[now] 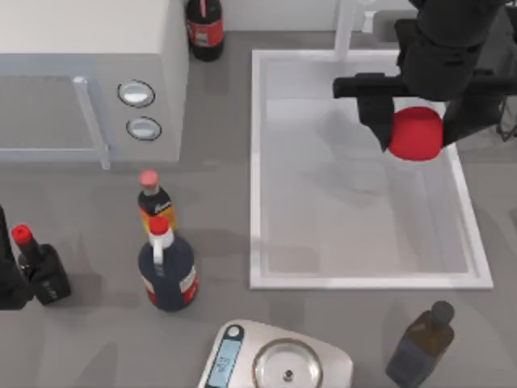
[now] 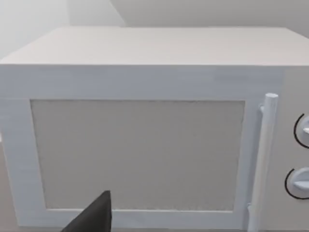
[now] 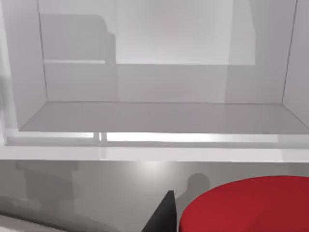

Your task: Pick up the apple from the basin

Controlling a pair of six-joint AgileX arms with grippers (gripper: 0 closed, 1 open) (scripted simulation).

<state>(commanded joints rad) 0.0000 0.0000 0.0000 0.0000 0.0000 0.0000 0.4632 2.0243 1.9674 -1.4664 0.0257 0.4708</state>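
Our right gripper point(image 1: 417, 129) hangs over the far right part of the basin point(image 1: 255, 170), its black fingers clamped on the apple point(image 1: 416, 133), one finger at each side of it. The apple is a smooth, plain, bright red rounded thing with no sheen, and it shows against the pale basin floor. In the right wrist view the apple point(image 3: 251, 205) bulges as a red dome next to one dark pointed fingertip point(image 3: 164, 215), with the basin's flat pale walls point(image 3: 159, 82) and a bright rim edge beyond.

The basin is a large white rectangle with a raised rim and deep, smooth walls; a white faucet point(image 1: 349, 24) rises at its far edge.

Our left arm point(image 1: 8, 271) is parked at the table's left edge; we cannot tell how its claw stands. Its wrist view faces the white microwave point(image 2: 145, 125), a boxy case with a matte grey door panel, a slim upright bar handle point(image 2: 263, 159) and two round knobs at the side.

On the grey table we also see a dark cola bottle point(image 1: 205, 28) at the far edge, a small orange-labelled bottle point(image 1: 153, 202), a round-bodied dark blue bottle point(image 1: 166, 271), a squat black bottle point(image 1: 40, 267), a brown glass bottle point(image 1: 420, 347), and a kitchen scale point(image 1: 279, 360) with a round metal pan
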